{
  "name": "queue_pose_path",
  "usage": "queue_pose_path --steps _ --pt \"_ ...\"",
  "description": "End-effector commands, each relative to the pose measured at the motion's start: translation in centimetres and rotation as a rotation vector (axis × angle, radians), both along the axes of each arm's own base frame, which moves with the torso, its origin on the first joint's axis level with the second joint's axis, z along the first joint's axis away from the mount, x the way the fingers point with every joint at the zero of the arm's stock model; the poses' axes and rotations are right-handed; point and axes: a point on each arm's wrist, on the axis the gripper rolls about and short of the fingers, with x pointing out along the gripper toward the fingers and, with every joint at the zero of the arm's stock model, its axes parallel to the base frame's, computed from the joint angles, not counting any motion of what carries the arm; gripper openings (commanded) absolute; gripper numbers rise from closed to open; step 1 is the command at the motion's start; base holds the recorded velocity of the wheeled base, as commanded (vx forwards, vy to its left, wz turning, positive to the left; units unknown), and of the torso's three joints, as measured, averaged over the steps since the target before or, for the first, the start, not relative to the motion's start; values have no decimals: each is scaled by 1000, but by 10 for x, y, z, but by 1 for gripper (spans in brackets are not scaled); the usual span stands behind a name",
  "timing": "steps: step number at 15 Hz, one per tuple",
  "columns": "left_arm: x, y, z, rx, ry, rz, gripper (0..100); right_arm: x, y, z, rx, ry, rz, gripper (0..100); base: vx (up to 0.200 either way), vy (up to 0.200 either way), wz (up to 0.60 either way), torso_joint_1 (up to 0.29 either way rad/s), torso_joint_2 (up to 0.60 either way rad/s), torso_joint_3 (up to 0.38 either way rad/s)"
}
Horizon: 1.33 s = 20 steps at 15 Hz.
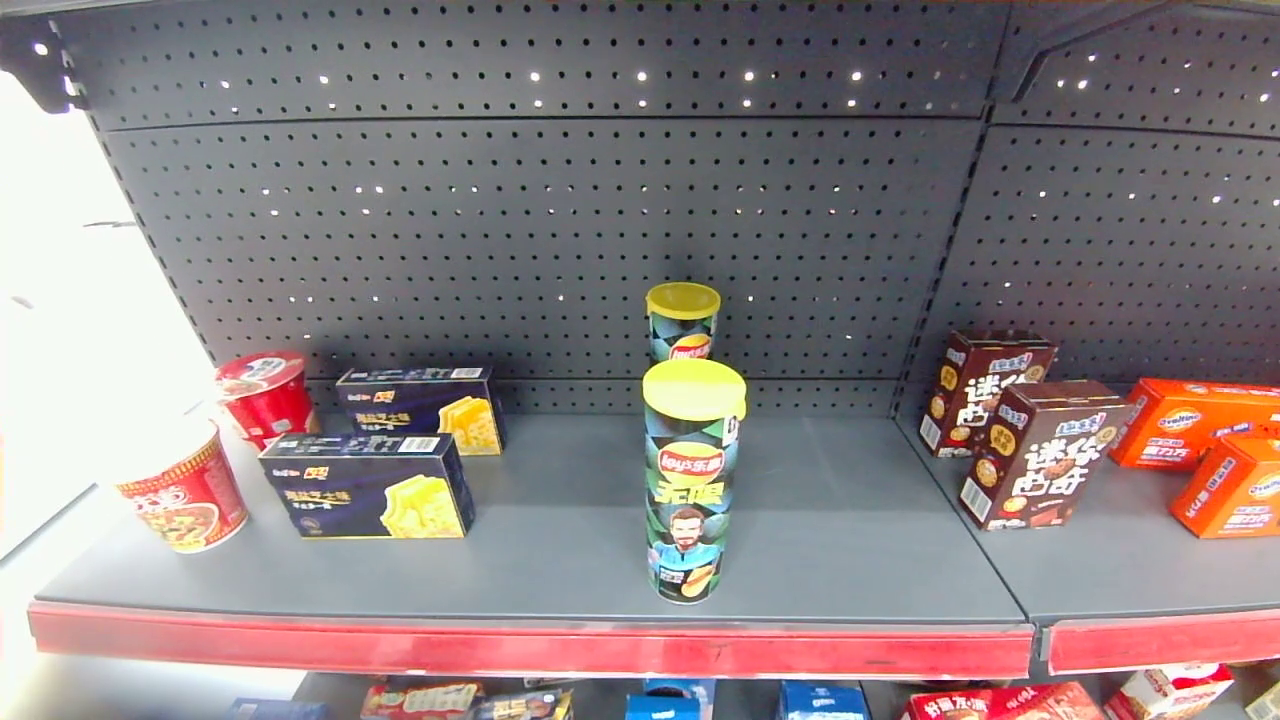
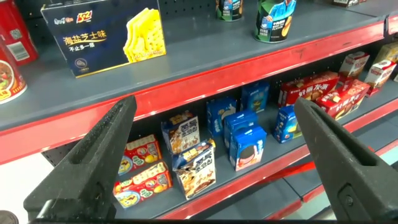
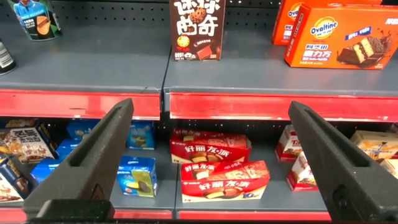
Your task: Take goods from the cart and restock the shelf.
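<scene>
Nearest: left gripper (image 2: 211,168), fingers spread wide, nothing between them; held low before the shelf's (image 1: 560,560) red front strip (image 1: 530,645), left of centre. Right gripper (image 3: 211,162) likewise wide open and empty, low before the seam between the two shelf sections.

Beyond the grippers, under the strip: lower shelf with blue packs (image 2: 245,134) and red boxes (image 3: 214,168), some lying flat, some leaning.

On the shelf, front row:
- Front can (image 1: 693,480) of chips near the front edge, about mid-shelf. Upright, long axis vertical, yellow lid up, printed face outward.
- To its left, well apart: blue box (image 1: 368,487) lying on its long side, long axis along the shelf front, face outward.
- Farther left, at the shelf end: noodle cup (image 1: 183,487), standing, wide end up.
- To the right, across the seam: brown box (image 1: 1040,452) upright, turned slightly; orange box (image 1: 1235,485) at the far right.

Back row:
- Rear can (image 1: 682,320) straight behind the front can, apart from it, close to the pegboard (image 1: 540,220). Same pose: upright, lid up.
- Second blue box (image 1: 424,408) behind the first, also on its long side.
- Second cup (image 1: 264,392) behind the first, also standing.
- Second brown box (image 1: 980,390) behind the first; second orange box (image 1: 1190,420) beside it.
</scene>
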Motion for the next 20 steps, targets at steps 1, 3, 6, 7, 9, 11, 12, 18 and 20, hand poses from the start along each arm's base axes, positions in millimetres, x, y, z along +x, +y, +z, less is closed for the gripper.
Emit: queue_pose_path --steps 1,3,6,7,9,11,12,18,20 --pt "0 0 0 -3 1 2 100 0 0 0 0 1 -1 100 0 200 0 7 2 2" --pt "0 0 0 -3 1 2 100 0 0 0 0 1 -1 100 0 200 0 -2 5 5" --pt "0 0 0 2 -1 0 100 0 0 0 0 1 -1 100 0 0 0 0 0 0" --pt "0 0 0 0 0 0 100 0 0 0 0 2 1 100 0 0 0 0 0 0" --pt "0 0 0 0 0 0 100 0 0 0 0 2 1 100 0 0 0 0 0 0" --pt "0 0 0 -1 2 2 100 0 0 0 0 2 1 100 0 0 0 0 0 0" --pt "0 0 0 -3 3 9 100 0 0 0 0 2 1 100 0 0 0 0 0 0" --pt "0 0 0 -5 2 12 100 0 0 0 -1 2 2 100 0 -100 0 -1 0 4" --pt "0 0 0 -4 2 9 100 0 0 0 -3 1 2 100 0 0 0 0 0 0"
